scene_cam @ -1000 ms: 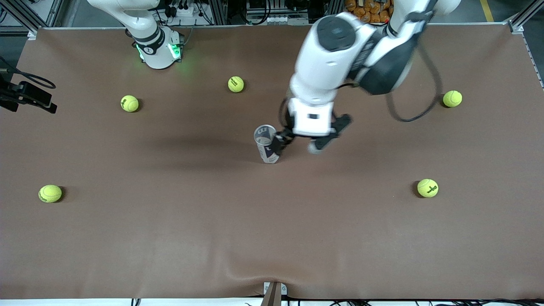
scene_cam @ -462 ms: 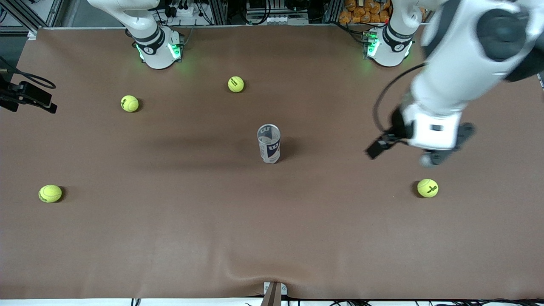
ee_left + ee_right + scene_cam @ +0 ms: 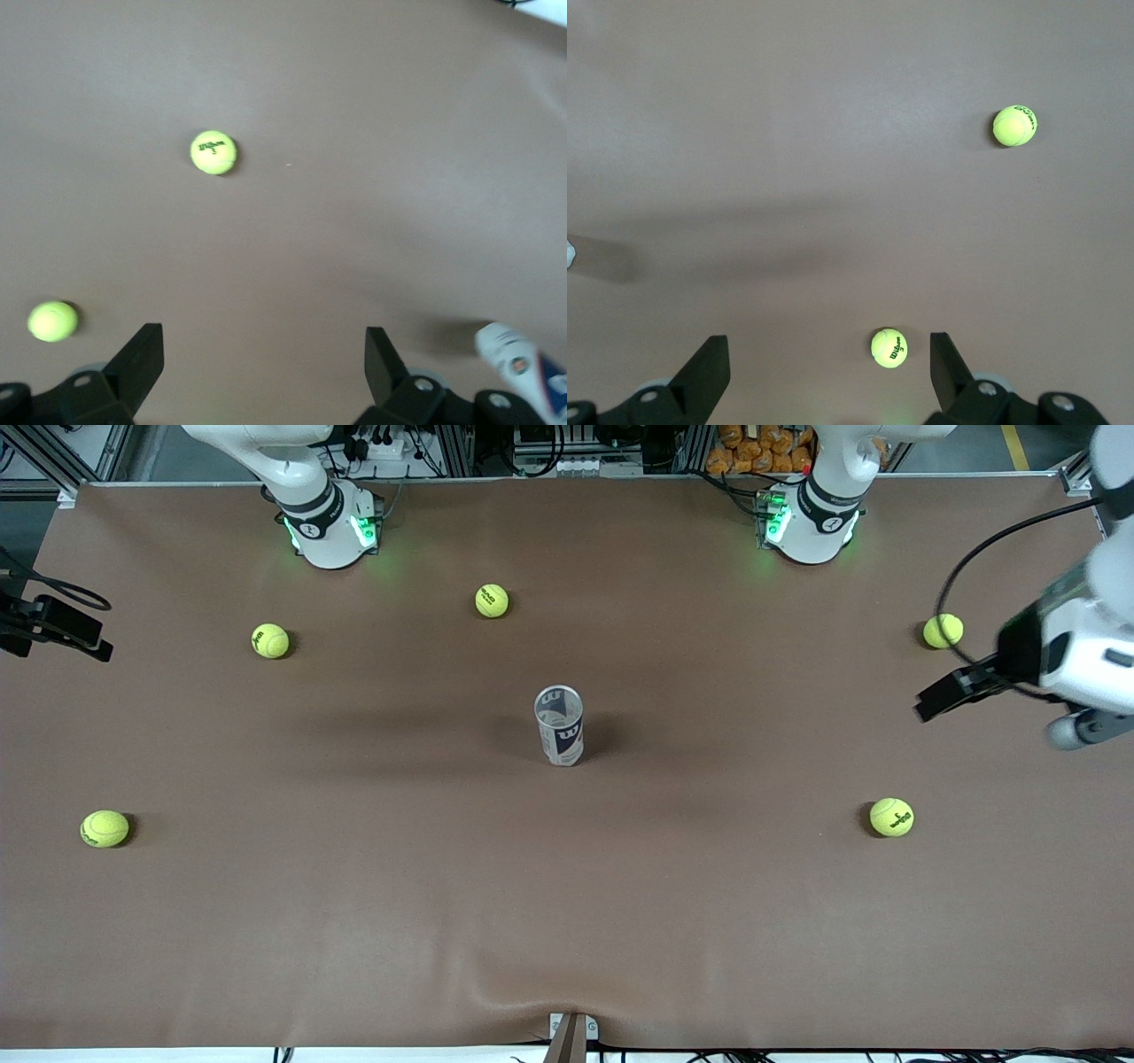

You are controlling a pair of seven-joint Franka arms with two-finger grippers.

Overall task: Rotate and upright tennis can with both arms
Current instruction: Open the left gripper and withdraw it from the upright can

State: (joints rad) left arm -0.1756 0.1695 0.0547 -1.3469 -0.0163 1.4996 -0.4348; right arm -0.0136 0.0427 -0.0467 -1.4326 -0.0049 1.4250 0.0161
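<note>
I see the can (image 3: pixel 559 725) standing upright at the middle of the worktop (image 3: pixel 443 921), a slim clear-plastic tube with a white and dark-blue label, its round rim facing up. Nothing touches it. The worktop is a matte brown sheet with a slight ripple at the edge nearest the front camera.

Five fuzzy yellow-green balls lie well apart from the can: two (image 3: pixel 492 600) (image 3: pixel 270 640) farther from the front camera than the can, toward the right arm's end; one (image 3: pixel 104 828) nearer than the can at that same end; one (image 3: pixel 943 631) farther and one (image 3: pixel 891 817) nearer than the can, toward the left arm's end.

My left claw (image 3: pixel 992 704) hangs in the air over the left arm's end of the worktop, well clear of the can, its white wrist tilted and a black cable looping above it. In the left wrist view the left claw (image 3: pixel 264 363) shows its black fingers (image 3: pixel 142 356) spread wide, holding nothing; that view also catches the can (image 3: pixel 523 367) at its edge and two balls (image 3: pixel 213 152) (image 3: pixel 52 320).

The right arm waits; in the front view its green-lit base (image 3: pixel 332 527) and black claw show. The right wrist view shows the right claw (image 3: pixel 830 365), wide and empty, over bare worktop with two balls (image 3: pixel 889 347) (image 3: pixel 1014 125).
</note>
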